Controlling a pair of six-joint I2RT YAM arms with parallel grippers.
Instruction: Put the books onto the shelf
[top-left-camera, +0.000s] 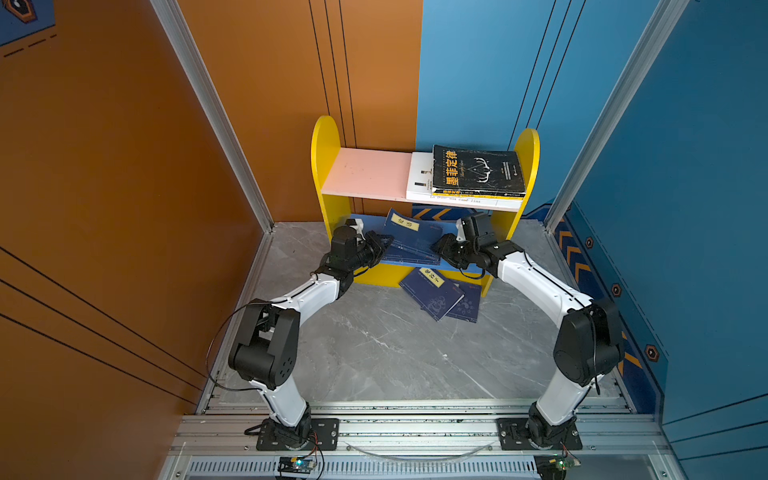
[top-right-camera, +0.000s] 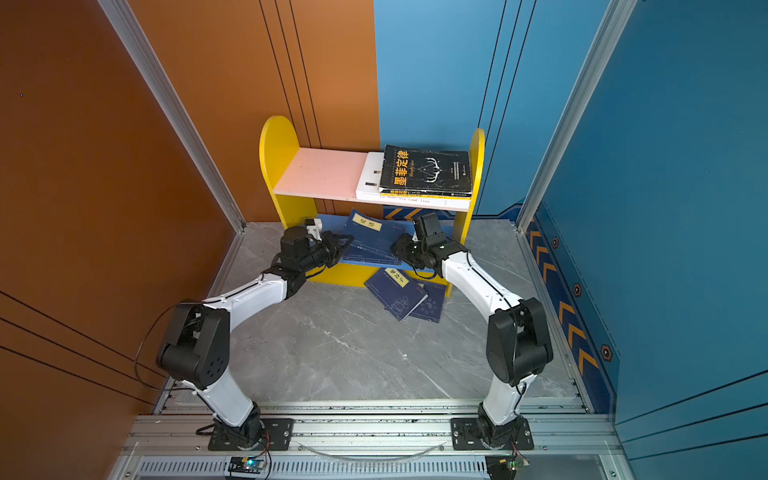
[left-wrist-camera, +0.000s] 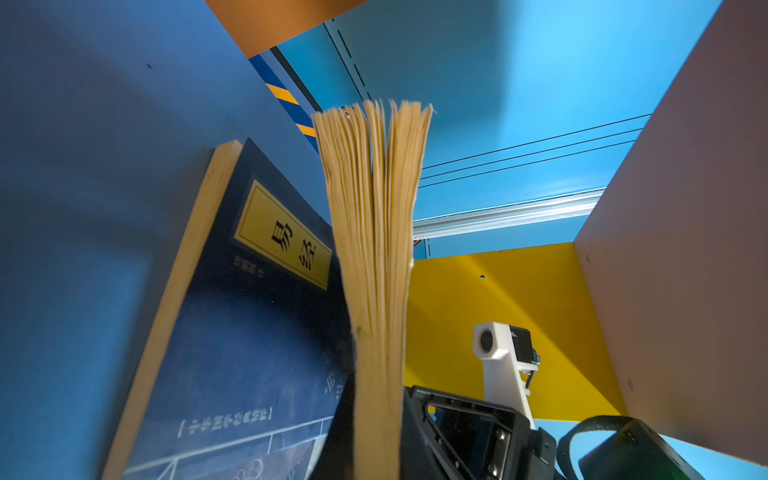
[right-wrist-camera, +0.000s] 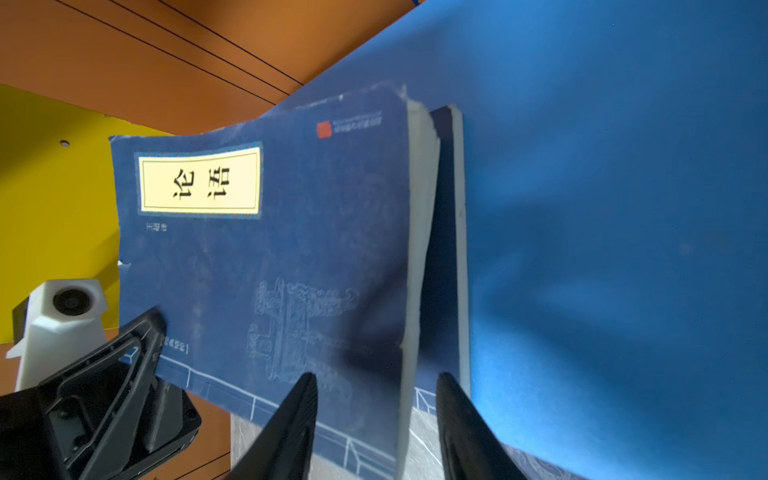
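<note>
The shelf (top-left-camera: 324, 141) (top-right-camera: 274, 141) stands against the back wall. On its pink upper board, a black book (top-left-camera: 476, 170) (top-right-camera: 426, 170) lies on a white book (top-left-camera: 419, 178) (top-right-camera: 370, 174). On the blue lower board, a navy book (top-left-camera: 411, 241) (top-right-camera: 370, 239) (right-wrist-camera: 270, 249) rests tilted over a second navy book (left-wrist-camera: 249, 311) (right-wrist-camera: 446, 249). My left gripper (top-left-camera: 384, 245) (top-right-camera: 345, 243) (left-wrist-camera: 376, 449) is shut on the upper navy book's left edge, and its pages (left-wrist-camera: 374, 208) fan out. My right gripper (top-left-camera: 438, 249) (top-right-camera: 397, 249) (right-wrist-camera: 376, 395) is open, with its fingers on either side of that book's right edge.
Two more navy books (top-left-camera: 432, 293) (top-right-camera: 397, 293) lie overlapping on the grey floor against the shelf's yellow base strip. The left half of the pink board (top-left-camera: 365, 172) is bare. Orange and blue walls close in on both sides.
</note>
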